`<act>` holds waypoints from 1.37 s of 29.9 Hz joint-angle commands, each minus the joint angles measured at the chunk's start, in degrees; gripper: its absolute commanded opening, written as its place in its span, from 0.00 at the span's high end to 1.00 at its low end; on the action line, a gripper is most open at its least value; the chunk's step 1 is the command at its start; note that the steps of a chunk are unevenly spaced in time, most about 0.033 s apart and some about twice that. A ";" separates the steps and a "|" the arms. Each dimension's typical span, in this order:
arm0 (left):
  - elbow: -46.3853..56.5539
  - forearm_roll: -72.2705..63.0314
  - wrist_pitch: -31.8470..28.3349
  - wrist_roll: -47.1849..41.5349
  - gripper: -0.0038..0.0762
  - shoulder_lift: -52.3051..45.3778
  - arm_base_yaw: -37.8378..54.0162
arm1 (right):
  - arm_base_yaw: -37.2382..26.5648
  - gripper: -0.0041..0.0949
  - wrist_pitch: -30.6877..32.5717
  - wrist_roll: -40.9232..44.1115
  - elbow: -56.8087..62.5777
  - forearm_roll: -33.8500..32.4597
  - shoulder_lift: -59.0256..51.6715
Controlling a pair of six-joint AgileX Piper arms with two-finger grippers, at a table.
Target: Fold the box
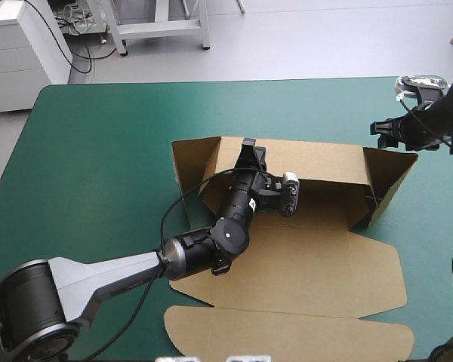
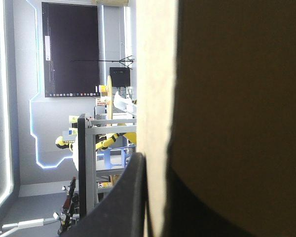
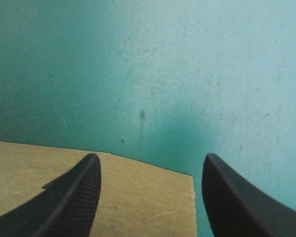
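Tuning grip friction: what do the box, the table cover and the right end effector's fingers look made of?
Box: brown board, likely cardboard, matte; creased fold lines, pale cut edge.
Table cover: teal-green, matte, faintly scuffed; perhaps a mat or fabric, unclear.
Right end effector fingers: black, finely dotted texture; probably rubber or moulded plastic.

Table w/ teal-green cover [image 1: 98, 151] fills most of high view. Beyond far edge: pale grey floor [image 1: 309, 45], white drawer cabinet [image 1: 19, 56] off far-left corner, white metal frame legs [image 1: 158, 26] near it, loose cables [image 1: 79, 34] btwn them. Light bright, even.
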 commanded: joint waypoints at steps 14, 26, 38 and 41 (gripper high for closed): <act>-0.14 -2.88 0.24 -5.23 0.96 -1.92 -0.26 | -4.81 0.40 -1.81 -7.39 15.22 4.94 -13.71; -0.14 -2.88 0.24 -15.74 0.96 -1.92 -0.26 | -4.81 0.40 -3.03 -8.81 22.41 6.42 -17.97; -0.14 -3.44 0.24 -20.49 0.96 -1.92 -0.26 | -4.81 0.40 -0.71 -6.06 22.51 6.15 -26.21; -0.14 -3.44 0.12 -21.95 0.96 -1.92 -0.26 | -4.81 0.40 -0.71 -4.24 22.63 5.59 -28.30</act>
